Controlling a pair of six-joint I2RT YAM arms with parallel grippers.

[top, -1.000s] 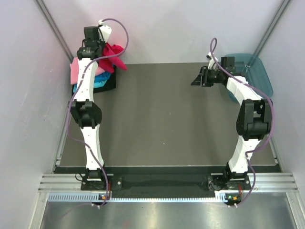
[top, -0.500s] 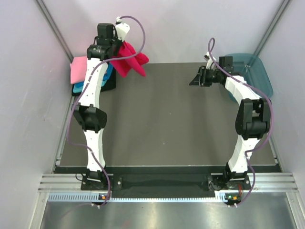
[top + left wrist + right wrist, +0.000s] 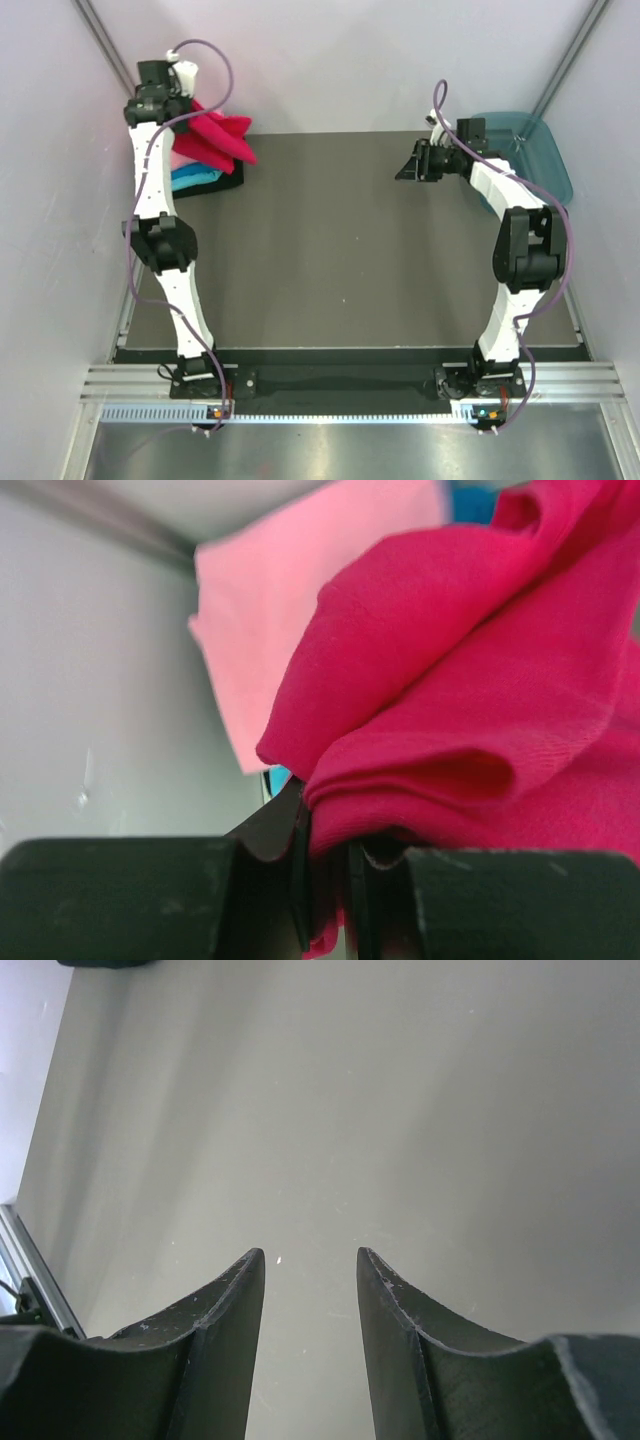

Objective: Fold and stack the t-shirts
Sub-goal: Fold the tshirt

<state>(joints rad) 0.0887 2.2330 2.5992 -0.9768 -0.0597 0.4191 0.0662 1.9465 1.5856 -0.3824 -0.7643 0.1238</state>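
The left gripper has its fingers pinched on a fold of the bright crimson-red soft fabric t-shirt, lifted above the pile at the far left corner of the dark grey bench. There the light pink shirt, turquoise shirt and black shirt lie. The right gripper hovers with fingers apart, holding nothing, near the translucent teal plastic tub.

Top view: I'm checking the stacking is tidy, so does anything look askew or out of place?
Yes. The crimson t-shirt is folded but drooping, pinched in the left claw at the far left corner. It hangs over the pink t-shirt and turquoise t-shirt. The right claw is open and holds nothing.
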